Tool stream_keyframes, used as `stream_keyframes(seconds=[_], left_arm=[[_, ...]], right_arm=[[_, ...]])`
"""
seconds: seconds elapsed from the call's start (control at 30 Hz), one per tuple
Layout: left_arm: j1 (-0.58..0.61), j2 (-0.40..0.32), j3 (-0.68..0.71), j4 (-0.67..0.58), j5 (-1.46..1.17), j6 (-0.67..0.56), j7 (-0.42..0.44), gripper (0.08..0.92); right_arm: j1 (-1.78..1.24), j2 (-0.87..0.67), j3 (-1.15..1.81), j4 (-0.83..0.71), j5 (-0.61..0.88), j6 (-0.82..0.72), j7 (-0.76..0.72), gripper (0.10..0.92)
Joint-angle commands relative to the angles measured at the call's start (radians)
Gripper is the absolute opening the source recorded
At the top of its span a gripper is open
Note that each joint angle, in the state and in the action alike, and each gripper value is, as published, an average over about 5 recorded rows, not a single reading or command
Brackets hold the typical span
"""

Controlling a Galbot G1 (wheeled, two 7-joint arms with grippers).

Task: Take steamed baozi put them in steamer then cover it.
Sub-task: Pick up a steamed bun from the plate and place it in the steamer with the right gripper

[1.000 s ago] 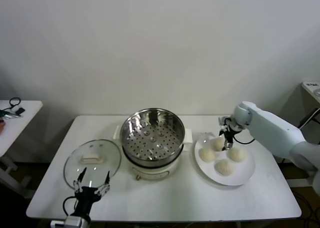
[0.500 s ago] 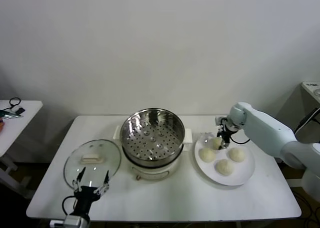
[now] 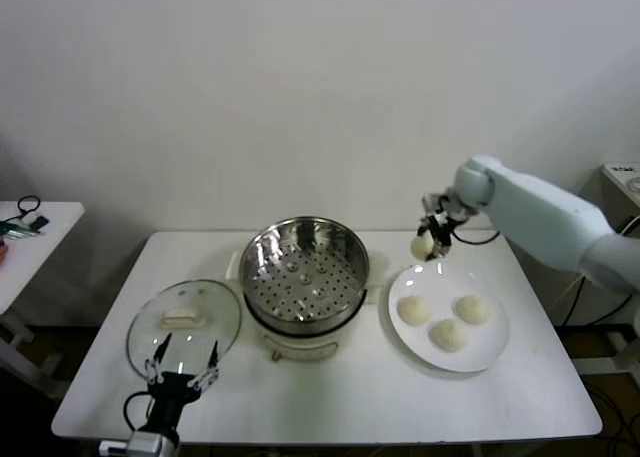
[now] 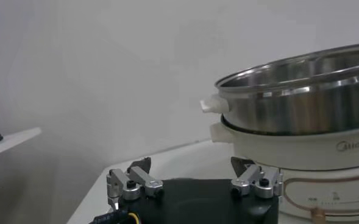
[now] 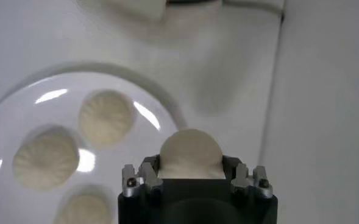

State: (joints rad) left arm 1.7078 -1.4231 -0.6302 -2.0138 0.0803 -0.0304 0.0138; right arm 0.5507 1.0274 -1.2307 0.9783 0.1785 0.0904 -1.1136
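Observation:
My right gripper [image 3: 428, 240] is shut on one cream-white baozi [image 3: 420, 246] and holds it in the air above the far left edge of the white plate [image 3: 490, 350]. The right wrist view shows that baozi [image 5: 189, 153] between the jaws. Three more baozi [image 3: 414, 310] lie on the plate; they also show in the right wrist view [image 5: 106, 117]. The steamer [image 3: 304, 277] stands open at the table's middle, its perforated tray bare. The glass cover [image 3: 184, 324] lies flat to its left. My left gripper [image 3: 183, 375] is open and empty by the cover's near edge.
The steamer's steel pot and cream base [image 4: 301, 131] fill one side of the left wrist view. A small side table [image 3: 25, 235] with dark items stands at far left. A white wall is behind the table.
My right gripper has lifted one baozi off the plate and moved it up and toward the steamer. Three baozi remain on the plate. The left arm has not moved.

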Motion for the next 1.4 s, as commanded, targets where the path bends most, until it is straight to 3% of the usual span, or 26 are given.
stream_keyframes(seconds=[0.03,0.17,0.37,0.7,1.07,1.4], left_arm=[[-0.002,0.0,0.002,-0.001,0.004,0.0,0.001,0.823],[-0.004,0.0,0.003,-0.006,0.011,-0.001,0.001,0.823],[-0.009,-0.002,-0.001,-0.018,0.011,0.003,0.002,0.823],[-0.01,-0.01,-0.005,-0.028,0.008,0.005,0.002,0.823],[-0.01,-0.011,-0.001,-0.021,0.01,0.002,0.001,0.823],[-0.025,-0.011,0.002,-0.015,0.012,0.004,0.002,0.823]], right_arm=[[0.327,0.073,-0.206,0.17,0.135,0.27,-0.023,0.676],[0.366,0.195,-0.238,0.221,0.106,0.425,-0.023,0.678],[0.282,0.341,-0.232,0.198,0.004,0.536,-0.002,0.679],[-0.018,0.535,-0.108,-0.221,-0.314,0.744,0.01,0.679],[-0.161,0.555,0.011,-0.347,-0.494,0.739,0.113,0.679],[-0.193,0.574,0.064,-0.421,-0.557,0.743,0.155,0.68]])
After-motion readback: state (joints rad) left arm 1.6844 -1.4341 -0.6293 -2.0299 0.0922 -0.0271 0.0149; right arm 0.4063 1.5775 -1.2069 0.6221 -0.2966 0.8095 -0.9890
